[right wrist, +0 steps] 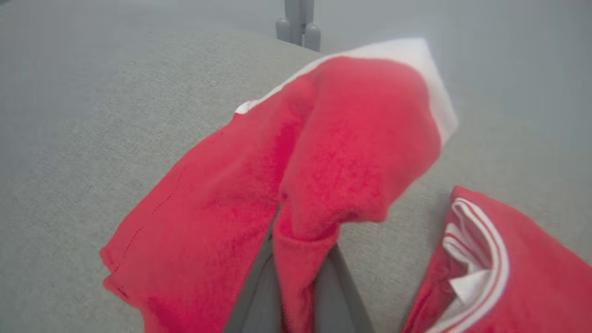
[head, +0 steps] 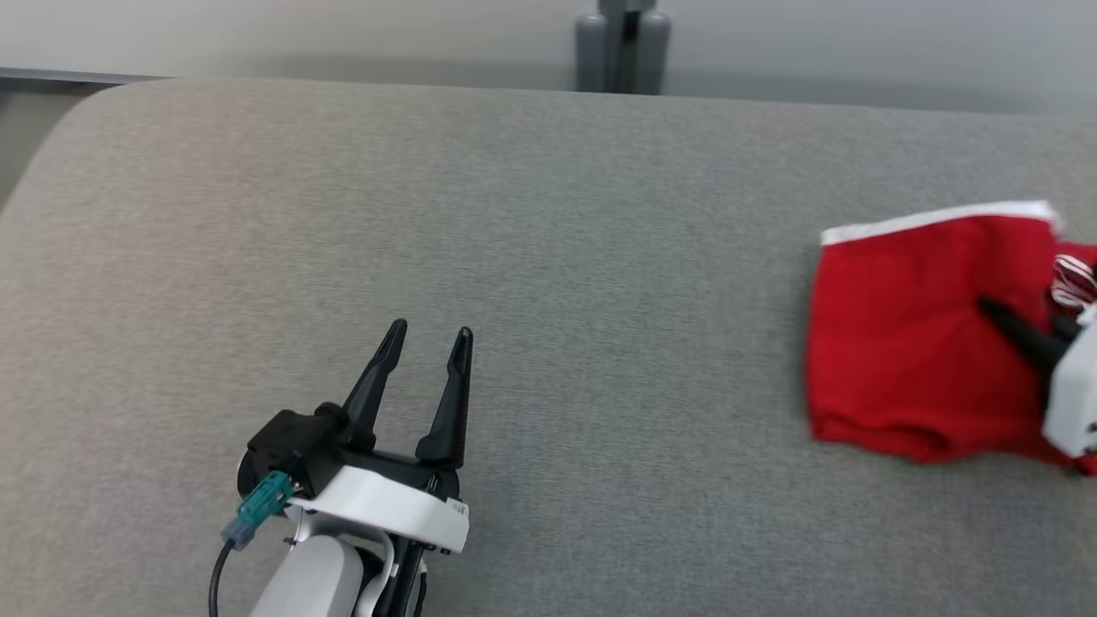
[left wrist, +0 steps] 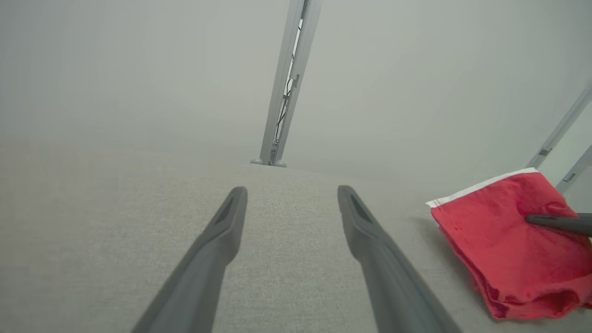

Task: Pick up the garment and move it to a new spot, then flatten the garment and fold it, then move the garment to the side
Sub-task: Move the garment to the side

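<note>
Red against grey: found the garment [head: 908, 343] far right on the cushion [head: 548, 214], clamped at one raised fold by the right gripper [head: 1016, 330]; noted the left gripper [head: 428, 338] spread wide, empty, well apart. Feared unfurling or slipping if lifted by that lone fold. Saw the pinch in right wrist view; from the head, a dark finger across cloth.

Seemingly a bare lab: a grey fabric-covered table [head: 548, 257] with a metal post [head: 623, 47] behind it.
</note>
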{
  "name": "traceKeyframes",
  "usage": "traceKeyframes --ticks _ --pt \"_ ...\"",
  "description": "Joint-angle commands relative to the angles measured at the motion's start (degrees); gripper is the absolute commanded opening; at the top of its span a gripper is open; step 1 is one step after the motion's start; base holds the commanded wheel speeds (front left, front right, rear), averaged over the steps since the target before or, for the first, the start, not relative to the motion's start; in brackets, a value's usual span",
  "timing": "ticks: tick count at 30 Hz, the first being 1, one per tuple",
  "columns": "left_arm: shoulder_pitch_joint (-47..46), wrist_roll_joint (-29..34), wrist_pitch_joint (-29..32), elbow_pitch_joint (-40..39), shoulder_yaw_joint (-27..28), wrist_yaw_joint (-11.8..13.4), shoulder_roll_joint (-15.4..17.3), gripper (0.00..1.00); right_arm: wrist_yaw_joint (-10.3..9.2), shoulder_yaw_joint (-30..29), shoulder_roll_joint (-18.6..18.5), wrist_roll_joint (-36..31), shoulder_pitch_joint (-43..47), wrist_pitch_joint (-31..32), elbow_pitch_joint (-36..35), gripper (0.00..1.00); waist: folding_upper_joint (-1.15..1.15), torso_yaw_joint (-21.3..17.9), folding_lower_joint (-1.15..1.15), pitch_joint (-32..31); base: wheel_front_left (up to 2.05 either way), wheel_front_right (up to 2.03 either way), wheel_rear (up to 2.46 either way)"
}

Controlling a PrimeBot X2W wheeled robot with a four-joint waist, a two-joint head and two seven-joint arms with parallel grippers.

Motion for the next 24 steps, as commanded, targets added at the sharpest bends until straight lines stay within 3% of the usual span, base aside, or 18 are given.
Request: traceKeyframes --ticks 1,7,11,18,24 --pt "-1.3 -0.5 0.0 -0.1 -0.1 0.3 0.3 1.00 0.01 -0.2 -1.6 -0.9 -1.0 -0.7 -0.2 0.00 0.00 -2.3 0.00 1.9 0.00 0.00 0.00" --pt "-3.4 -1.9 0.0 -0.1 -1.8 0.8 0.2 1.00 0.01 -3.9 -9.9 0.2 -2.1 -2.4 -2.0 0.00 0.00 -5.0 0.00 4.2 0.00 0.00 0.00" --pt "-4.2 -2.2 0.0 0.0 -2.4 1.0 0.3 1.00 0.01 -6.1 -12.7 1.5 -0.6 -2.9 -1.1 0.00 0.00 -6.0 0.00 5.5 0.00 0.00 0.00" --pt "-6.1 -0.7 0.0 0.8 -2.1 0.2 0.3 1.00 0.01 -7.1 -11.8 -0.7 -0.1 -2.9 5.8 0.00 0.00 -6.2 0.00 8.4 0.00 0.00 0.00" --pt "-7.5 0.4 0.0 1.1 -2.0 -0.2 0.3 1.00 0.00 -6.5 -10.9 -7.6 -3.2 -3.6 14.3 0.00 0.00 -4.8 0.00 11.6 0.00 0.00 0.00"
